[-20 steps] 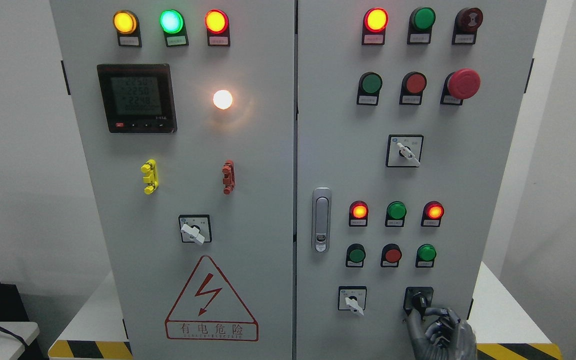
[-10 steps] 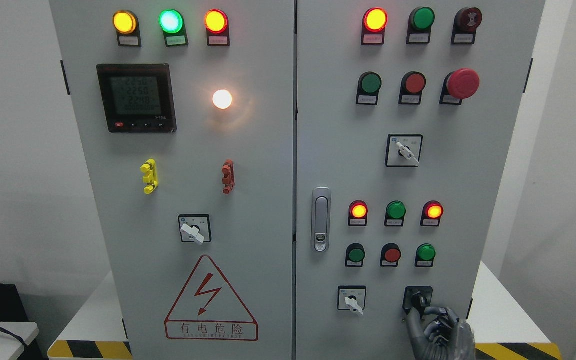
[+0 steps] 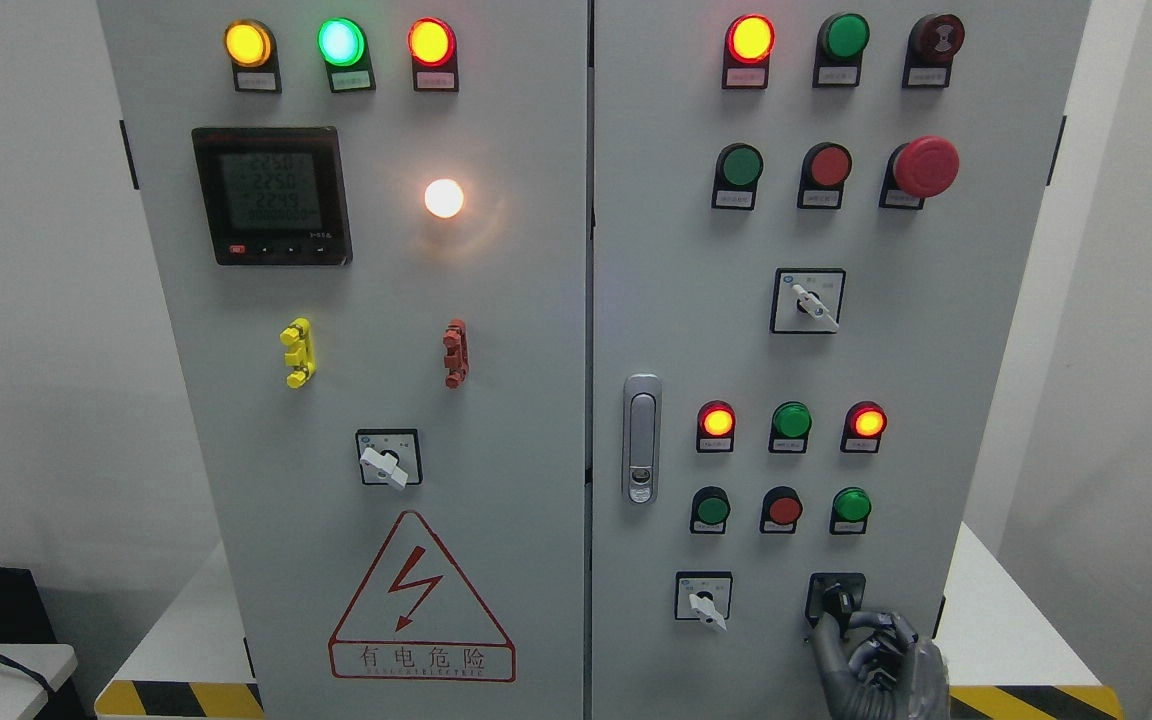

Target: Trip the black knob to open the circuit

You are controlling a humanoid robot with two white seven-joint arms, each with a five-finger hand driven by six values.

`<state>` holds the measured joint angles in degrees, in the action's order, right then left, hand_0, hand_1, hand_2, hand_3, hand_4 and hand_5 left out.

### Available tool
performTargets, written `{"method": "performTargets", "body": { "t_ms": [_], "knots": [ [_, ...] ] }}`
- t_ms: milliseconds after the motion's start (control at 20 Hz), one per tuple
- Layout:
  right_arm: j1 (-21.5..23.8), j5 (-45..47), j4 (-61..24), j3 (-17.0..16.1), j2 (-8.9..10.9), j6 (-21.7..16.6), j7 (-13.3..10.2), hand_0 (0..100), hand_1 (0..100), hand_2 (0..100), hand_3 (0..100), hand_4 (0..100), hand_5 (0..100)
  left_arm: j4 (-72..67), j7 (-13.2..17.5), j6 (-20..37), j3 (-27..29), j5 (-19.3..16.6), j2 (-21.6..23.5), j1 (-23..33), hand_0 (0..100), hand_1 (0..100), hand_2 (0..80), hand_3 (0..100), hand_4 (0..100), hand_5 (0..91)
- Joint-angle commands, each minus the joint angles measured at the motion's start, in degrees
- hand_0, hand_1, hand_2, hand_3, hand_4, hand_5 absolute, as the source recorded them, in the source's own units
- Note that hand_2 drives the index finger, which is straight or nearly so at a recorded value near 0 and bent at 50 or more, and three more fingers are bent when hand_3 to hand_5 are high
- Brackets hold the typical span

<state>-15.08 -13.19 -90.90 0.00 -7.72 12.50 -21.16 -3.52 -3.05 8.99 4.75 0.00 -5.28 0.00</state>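
The black knob (image 3: 838, 598) sits on a black square plate at the lower right of the right cabinet door (image 3: 676, 300). My right hand (image 3: 871, 655), dark grey with jointed fingers, comes up from the bottom edge directly below it. Its thumb and curled fingers close around the lower end of the knob's handle. The upper part of the knob shows above the fingers. My left arm does not appear in the head view.
A white selector switch (image 3: 704, 600) sits left of the black knob. Rows of red and green lamps and buttons (image 3: 784, 508) lie above it. A door latch (image 3: 642, 438) is at the door's left edge. A red mushroom stop button (image 3: 926, 166) is higher up.
My right hand has barely shifted, staying closed around the knob. The knob's position looks the same.
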Motion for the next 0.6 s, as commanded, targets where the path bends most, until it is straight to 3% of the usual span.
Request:
{"method": "performTargets", "body": {
  "t_ms": [0, 551],
  "knots": [
    [0.0, 1.7, 0.0, 1.8, -0.02, -0.1, 0.0, 55, 74, 62, 95, 96, 97, 0.0, 0.0, 0.0, 0.0, -1.8, 0.0, -0.4, 12, 39, 0.0, 0, 0, 0.0],
    [0.0, 1.8, 0.0, 2.1, -0.02, 0.0, 0.5, 55, 74, 63, 96, 96, 97, 0.0, 0.0, 0.0, 0.0, -1.9, 0.0, -0.4, 12, 39, 0.0, 0, 0, 0.0]
  ]
}}
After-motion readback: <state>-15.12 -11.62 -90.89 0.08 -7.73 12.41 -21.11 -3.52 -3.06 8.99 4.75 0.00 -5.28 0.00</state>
